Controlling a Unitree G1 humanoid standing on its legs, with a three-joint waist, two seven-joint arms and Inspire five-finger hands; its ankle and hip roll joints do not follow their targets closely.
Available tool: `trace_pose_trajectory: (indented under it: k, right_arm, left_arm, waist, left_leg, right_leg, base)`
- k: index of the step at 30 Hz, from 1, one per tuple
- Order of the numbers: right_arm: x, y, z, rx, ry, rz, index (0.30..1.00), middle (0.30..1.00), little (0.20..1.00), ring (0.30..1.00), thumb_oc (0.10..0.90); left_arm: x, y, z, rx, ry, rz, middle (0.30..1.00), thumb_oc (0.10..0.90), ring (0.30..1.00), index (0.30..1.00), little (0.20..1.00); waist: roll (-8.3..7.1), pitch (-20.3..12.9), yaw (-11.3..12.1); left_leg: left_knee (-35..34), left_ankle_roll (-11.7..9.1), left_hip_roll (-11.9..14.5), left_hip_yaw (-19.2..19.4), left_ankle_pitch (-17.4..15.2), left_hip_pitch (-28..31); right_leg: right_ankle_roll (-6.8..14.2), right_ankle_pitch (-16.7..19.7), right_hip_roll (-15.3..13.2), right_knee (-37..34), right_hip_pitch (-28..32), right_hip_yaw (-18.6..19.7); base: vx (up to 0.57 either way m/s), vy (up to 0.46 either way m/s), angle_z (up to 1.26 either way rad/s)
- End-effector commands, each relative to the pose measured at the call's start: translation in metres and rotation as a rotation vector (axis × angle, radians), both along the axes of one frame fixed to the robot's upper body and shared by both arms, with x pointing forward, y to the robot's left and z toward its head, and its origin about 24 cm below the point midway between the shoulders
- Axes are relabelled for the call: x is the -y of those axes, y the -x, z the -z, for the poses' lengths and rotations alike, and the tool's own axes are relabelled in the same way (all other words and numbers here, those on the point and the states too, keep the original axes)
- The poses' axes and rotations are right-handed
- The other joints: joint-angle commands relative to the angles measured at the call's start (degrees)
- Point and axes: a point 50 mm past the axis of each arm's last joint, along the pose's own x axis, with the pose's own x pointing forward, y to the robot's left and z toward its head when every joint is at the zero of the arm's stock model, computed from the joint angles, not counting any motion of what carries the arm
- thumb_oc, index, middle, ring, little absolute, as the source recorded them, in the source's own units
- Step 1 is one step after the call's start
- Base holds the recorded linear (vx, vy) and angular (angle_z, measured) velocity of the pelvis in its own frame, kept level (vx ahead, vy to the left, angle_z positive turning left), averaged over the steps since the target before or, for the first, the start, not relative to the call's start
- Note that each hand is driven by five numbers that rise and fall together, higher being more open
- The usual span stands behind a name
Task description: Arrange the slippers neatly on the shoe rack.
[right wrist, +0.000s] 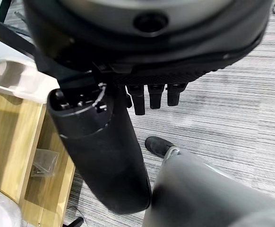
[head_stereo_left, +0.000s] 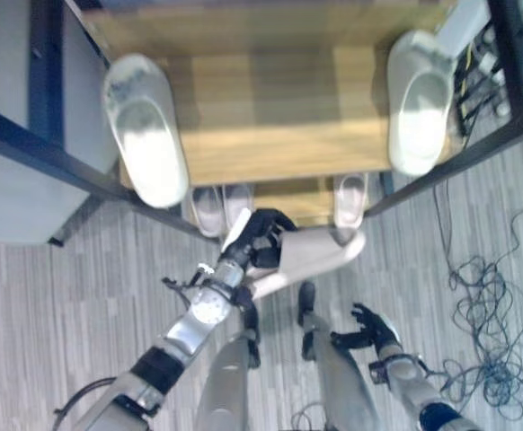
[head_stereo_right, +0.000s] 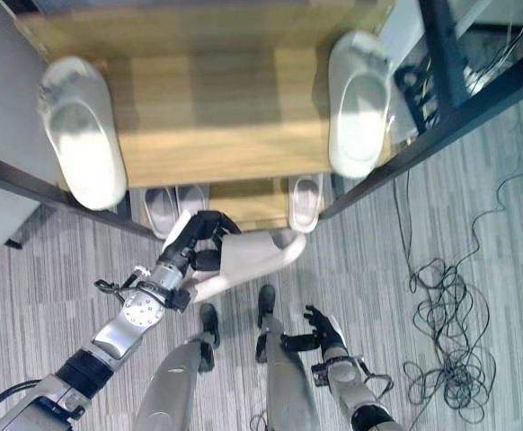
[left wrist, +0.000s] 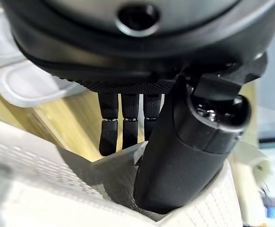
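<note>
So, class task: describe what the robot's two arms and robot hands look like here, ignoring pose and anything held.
Both arms are silver-grey with black bands. The left robot hand and right robot hand are dark, with segmented fingers and a thick cylindrical thumb.

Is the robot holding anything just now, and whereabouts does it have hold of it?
Yes. Its left hand grips a pale slipper by the strap, thumb and fingers pinching the edge. The right hand holds nothing.

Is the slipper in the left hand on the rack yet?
No. The left hand holds the slipper in the air, before the shoe rack.
</note>
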Motion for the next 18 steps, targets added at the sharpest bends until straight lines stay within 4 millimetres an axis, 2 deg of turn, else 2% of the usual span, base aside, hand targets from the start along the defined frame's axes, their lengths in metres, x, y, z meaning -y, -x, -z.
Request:
trace_pose_trajectory:
  k: [1, 7, 8, 11, 12, 18]
  right_arm:
    - [0.03, 0.007, -0.014, 0.105, 0.064, 0.085, 0.9, 0.9, 0.9, 0.9, 0.8]
    - [0.06, 0.003, -0.033, 0.197, 0.109, 0.197, 0.9, 0.9, 0.9, 0.9, 0.8]
    - [0.065, 0.003, -0.035, 0.208, 0.113, 0.215, 0.9, 0.9, 0.9, 0.9, 0.8]
    - [0.082, 0.001, -0.043, 0.236, 0.122, 0.286, 0.9, 0.9, 0.9, 0.9, 0.8]
    - [0.082, 0.001, -0.043, 0.236, 0.122, 0.286, 0.9, 0.9, 0.9, 0.9, 0.8]
    - [0.084, -0.007, -0.064, 0.362, 0.076, 0.311, 0.9, 0.9, 0.9, 0.9, 0.8]
  left_arm:
    - [0.018, 0.0, -0.058, 0.286, 0.141, 0.033, 0.3, 0.4, 0.3, 0.3, 0.3]
    - [0.003, -0.015, -0.105, 0.471, 0.109, -0.087, 0.3, 0.4, 0.3, 0.3, 0.3]
    - [0.0, -0.017, -0.111, 0.493, 0.103, -0.106, 0.3, 0.4, 0.3, 0.3, 0.3]
    - [-0.011, -0.023, -0.131, 0.563, 0.069, -0.179, 0.3, 0.4, 0.3, 0.3, 0.3]
    - [-0.011, -0.023, -0.131, 0.564, 0.07, -0.179, 0.3, 0.4, 0.3, 0.3, 0.3]
    - [-0.033, -0.031, -0.172, 0.679, 0.048, -0.293, 0.3, 0.4, 0.3, 0.3, 0.3]
  waist:
    - [2.22, -4.7, -1.1]
    - [4.39, -4.1, -3.2]
    - [4.76, -4.0, -3.3]
    - [5.91, -2.8, -4.1]
    - [6.01, -3.1, -4.1]
    - [6.53, -1.7, -5.2]
  left_leg:
    - [7.2, -3.8, 3.2, -3.9, -1.5, -6.9]
    - [21.7, -3.1, 5.4, -5.2, -5.9, -21.0]
    - [24.5, -3.5, 5.4, -6.1, -8.7, -22.1]
    - [33.6, -2.9, 6.9, -7.7, -12.2, -30.3]
    - [34.1, -2.9, 6.9, -7.8, -12.5, -30.9]
    - [43.6, -2.2, 8.0, -9.7, -15.9, -40.8]
  right_leg:
    - [3.8, -10.2, -3.3, 11.4, -3.2, -1.6]
    - [2.2, -16.0, -3.5, 27.3, -18.2, 0.0]
    - [2.3, -18.9, -3.2, 30.5, -19.6, 0.9]
    - [1.1, -22.7, -3.6, 39.8, -27.9, 2.4]
    - [1.1, -23.0, -3.6, 40.2, -28.5, 2.4]
    - [0.6, -26.4, -3.4, 49.9, -38.1, 3.0]
  base:
    - [-0.14, -0.046, -0.11]
    - [-0.08, -0.015, -0.08]
    - [0.04, 0.001, -0.11]
    - [-0.02, 0.005, -0.11]
    - [-0.03, 0.013, -0.13]
    - [0.0, 0.002, -0.05]
